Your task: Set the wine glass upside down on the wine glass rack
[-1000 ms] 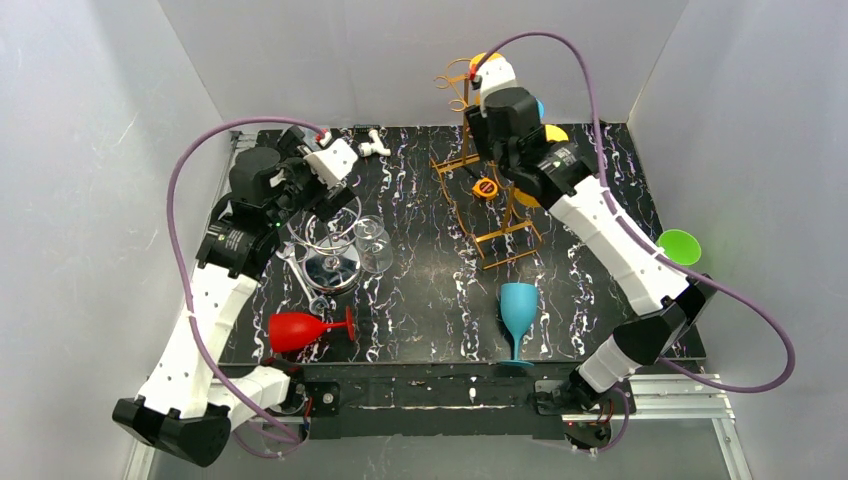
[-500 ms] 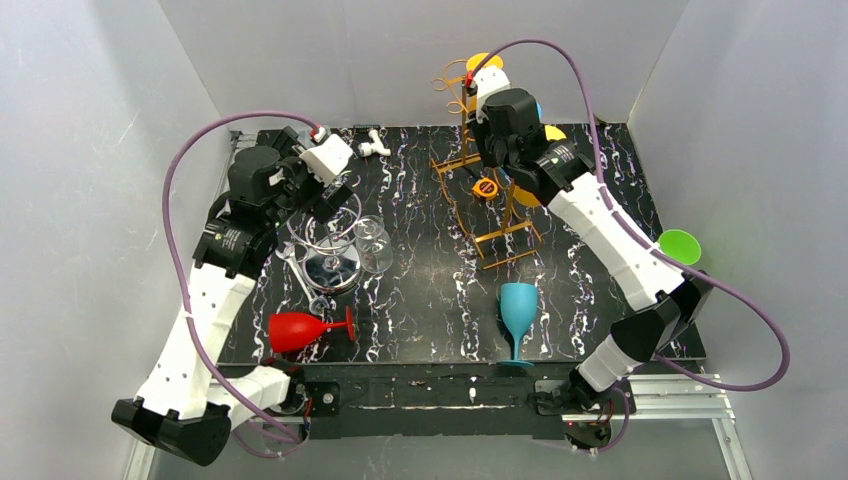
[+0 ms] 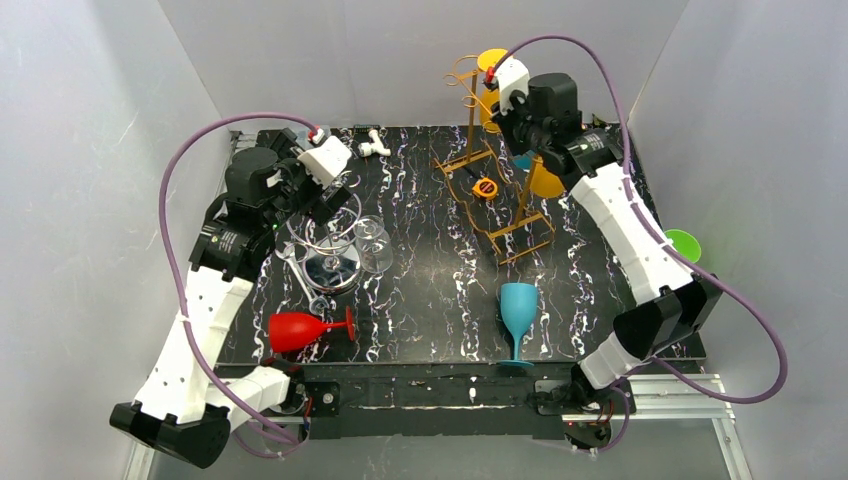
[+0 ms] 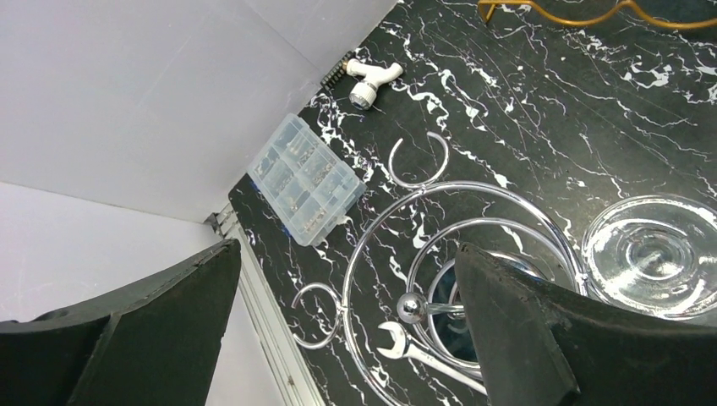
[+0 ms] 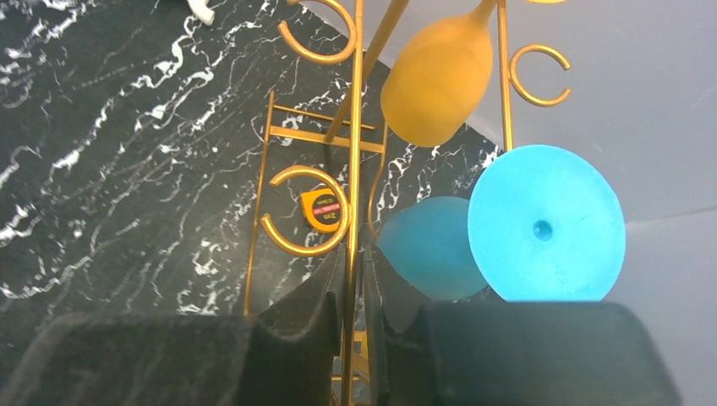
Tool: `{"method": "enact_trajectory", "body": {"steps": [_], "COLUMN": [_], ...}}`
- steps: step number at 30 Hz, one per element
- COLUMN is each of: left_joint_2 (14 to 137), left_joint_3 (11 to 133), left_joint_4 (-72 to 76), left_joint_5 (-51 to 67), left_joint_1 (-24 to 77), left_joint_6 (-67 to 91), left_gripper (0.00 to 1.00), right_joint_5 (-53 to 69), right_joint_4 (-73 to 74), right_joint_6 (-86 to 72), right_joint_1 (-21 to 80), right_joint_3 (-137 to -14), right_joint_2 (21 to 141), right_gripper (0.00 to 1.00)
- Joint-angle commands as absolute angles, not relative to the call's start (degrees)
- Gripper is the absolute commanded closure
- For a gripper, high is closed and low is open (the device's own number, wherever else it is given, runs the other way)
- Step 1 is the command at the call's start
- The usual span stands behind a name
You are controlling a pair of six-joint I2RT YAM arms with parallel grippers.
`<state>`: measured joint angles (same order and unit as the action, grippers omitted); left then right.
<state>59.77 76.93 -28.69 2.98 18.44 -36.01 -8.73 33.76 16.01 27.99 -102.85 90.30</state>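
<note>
Right gripper [image 5: 355, 269] is clamped on the top bar of the gold wire wine glass rack [image 3: 492, 190]. In the wrist view the bar is pinched between both fingers. The rack is parked a little right of the middle of the black marble-pattern table [image 3: 430, 300], base skewed to the table edges. Three glasses are hung on it bowl-down: two orange plastic wine glasses [image 5: 435, 76] and a sky-blue plastic wine glass [image 5: 545, 224], foot disc turned toward the wrist camera. An orange tape measure [image 5: 324, 210] is lying on the table by the rack's base.

Teal plastic wine glass [image 3: 518, 308] is laid on its side, bowl toward the back, stem pointed toward the front, right at the near table edge, not gripped. Bare marble is seen between it and the rack base.

Left gripper [image 4: 347, 254] is held wide apart with nothing in it, above a chrome wire rack [image 3: 332, 268] and beside a clear wine glass [image 4: 655, 254]. A red plastic wine glass [image 3: 298, 330] is laid on its side, stem pointed right, near the front left edge.
</note>
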Motion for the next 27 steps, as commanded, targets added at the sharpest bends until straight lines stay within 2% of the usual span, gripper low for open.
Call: {"method": "enact_trajectory", "body": {"steps": [1,5,12,18,24,25,27], "left_joint_2": [59.25,59.11,59.42,60.57,60.08,59.97,59.71], "left_joint_3": [79.99,81.11,82.84,84.67,84.73,84.66,84.45], "left_joint_4": [-31.07,-32.72,-34.66,-35.16,-35.15,-35.16,-35.16], "left_joint_5": [2.73,2.89,2.72,3.45,3.36,3.34,3.34], "left_joint_1": [18.15,18.16,18.26,18.19,18.22,18.20,18.28], "left_joint_6": [-34.75,-34.04,-35.32,-33.87,-33.49,-33.49,-33.57], "left_gripper": [0.02,0.02,0.02,0.02,0.02,0.02,0.02], "right_joint_5": [2.68,7.58,8.17,7.56,14.57,14.76,14.89], "right_joint_4": [35.36,35.82,31.79,21.76,23.83,23.70,23.45], "right_joint_6": [27.20,37.25,43.63,37.84,27.31,25.51,22.44], "right_joint_1": [23.84,21.97,17.04,16.44,16.44,16.44,16.44], "right_joint_3": [-105.72,-104.77,-102.27,-93.52,-99.05,-99.96,-102.30], "right_joint_2": [90.72,90.53,88.41,82.08,82.20,82.44,83.18], "right_gripper": [0.78,0.81,0.64,0.27,0.18,0.15,0.03]}}
